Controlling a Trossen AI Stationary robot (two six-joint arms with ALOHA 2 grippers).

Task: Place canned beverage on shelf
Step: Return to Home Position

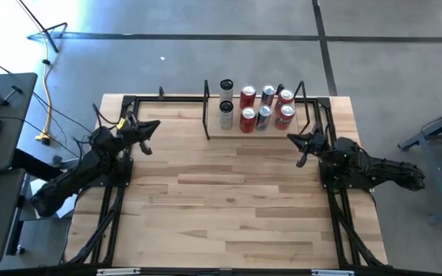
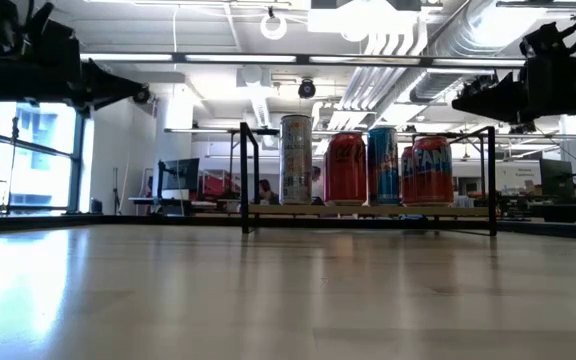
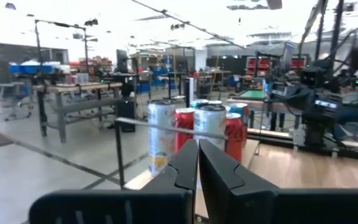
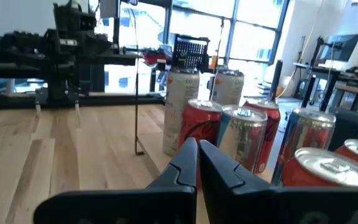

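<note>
My left gripper (image 3: pixel 198 148) sits pinched closed, facing tall white-yellow aluminium cans (image 3: pixel 161 134) and red cans (image 3: pixel 184 124) on the black-rod shelf (image 3: pixel 118 155).

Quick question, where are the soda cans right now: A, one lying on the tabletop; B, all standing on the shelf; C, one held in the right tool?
B: all the cans stand upright on the shelf, while the left tool and right tool are shut on nothing.

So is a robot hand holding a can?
No, the left hand and right hand are shut and empty; the cans stand on the shelf.
</note>
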